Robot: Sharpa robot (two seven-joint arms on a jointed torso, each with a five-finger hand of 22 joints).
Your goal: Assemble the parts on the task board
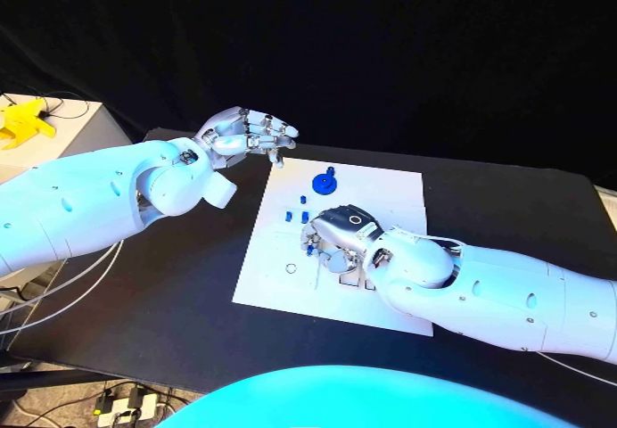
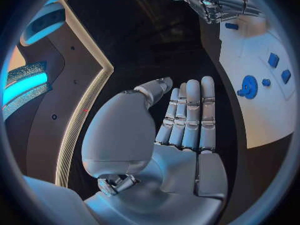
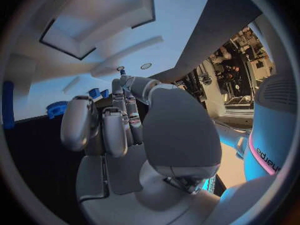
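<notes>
The white task board [image 1: 386, 187] lies in the middle of the black table. A blue gear [image 1: 325, 185] sits near its far edge, with small blue parts [image 1: 294, 215] just nearer on its left side. My right hand [image 1: 337, 236] is above the board's middle, its fingers bent. Whether they hold a part is hidden. In the right wrist view its fingertips [image 3: 122, 80] point at the board [image 3: 37, 92], and the gear [image 3: 56, 108] lies beyond. My left hand [image 1: 250, 134] hovers off the board's far left corner. It holds nothing, and its fingers [image 2: 190, 115] are partly bent.
A yellow object [image 1: 26, 125] sits on a white box at the far left, off the table. Cables [image 1: 52, 285] hang past the table's left edge. The left wrist view shows the gear [image 2: 249, 87] and blue parts [image 2: 273, 60] on the board [image 2: 275, 110].
</notes>
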